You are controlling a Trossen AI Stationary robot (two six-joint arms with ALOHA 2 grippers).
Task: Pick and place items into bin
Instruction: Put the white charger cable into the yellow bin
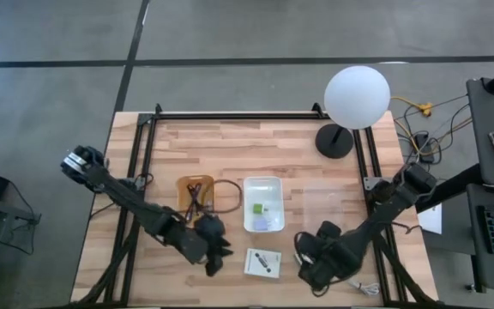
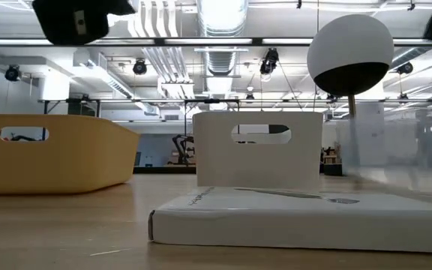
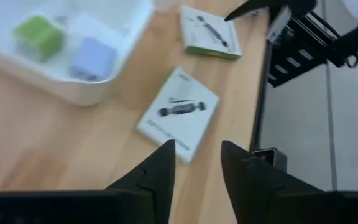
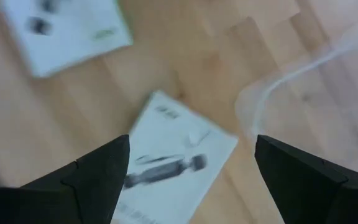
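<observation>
A white bin (image 1: 262, 189) at the table's middle holds a tiny green block (image 3: 38, 36) and a pale purple item (image 3: 92, 59). A white card with a dark print (image 1: 262, 262) lies flat on the wood near the front edge. A second such card (image 3: 209, 32) lies to its right. My left gripper (image 3: 197, 144) hovers mostly closed just left of the first card (image 3: 178, 112), with nothing between its fingers. Over a card (image 4: 173, 155), my right gripper (image 4: 191, 140) stands wide open, clear of it. Dark cables lie in a yellow bin (image 1: 194, 196).
A white globe lamp (image 1: 357, 99) on a dark round base stands at the far right. Black frame rails (image 1: 230, 116) run along the table's far edge and sides. The low view shows the card (image 2: 298, 221) in front of both bins. Bare wood lies at the far left.
</observation>
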